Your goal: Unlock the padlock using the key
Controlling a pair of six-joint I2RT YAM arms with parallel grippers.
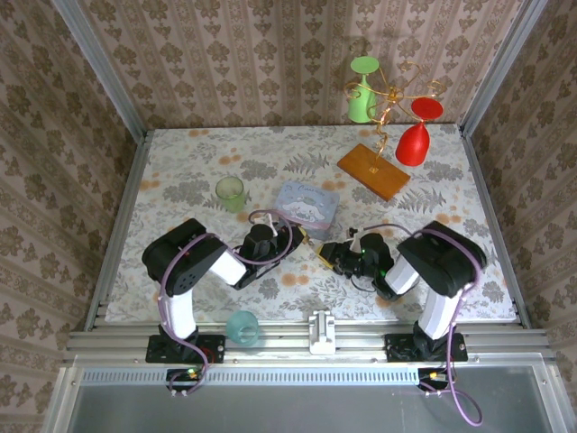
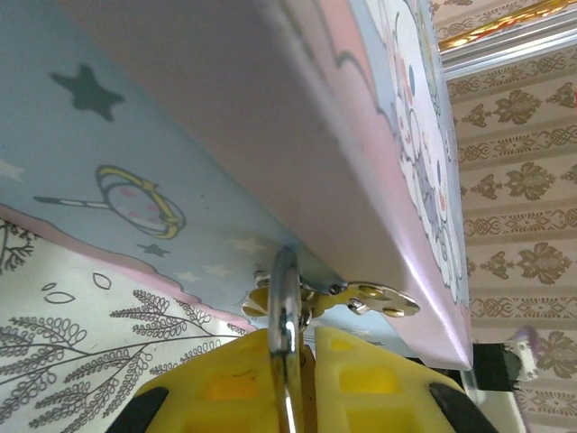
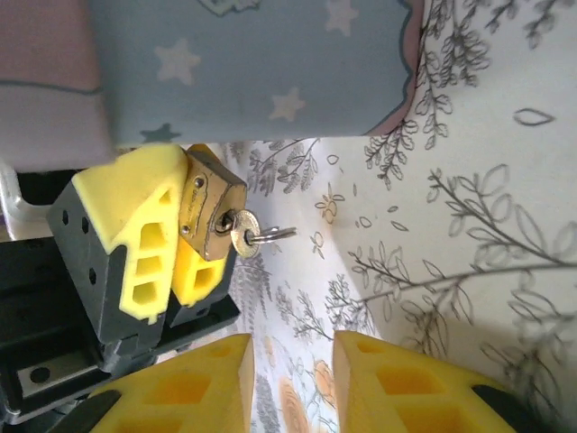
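Note:
The brass padlock (image 3: 209, 215) is pinched between the yellow fingers (image 3: 135, 225) of my left gripper (image 1: 299, 237), which is shut on it. Its steel shackle (image 2: 285, 298) runs up from the left gripper (image 2: 302, 379) through the brass hasp (image 2: 379, 298) of the pale blue patterned box (image 2: 180, 135). The small key (image 3: 243, 233) sits in the padlock's keyhole, its wire ring sticking out to the right. My right gripper (image 3: 293, 379) is open, a short way back from the key, with nothing between its fingers. From above, the right gripper (image 1: 326, 255) faces the left one by the box (image 1: 306, 206).
A green cup (image 1: 231, 191) stands left of the box. A teal cup (image 1: 242, 327) lies at the near rail. At the back right, a wooden base (image 1: 372, 170) carries a wire stand with a green cup (image 1: 363, 90) and a red cup (image 1: 415, 140).

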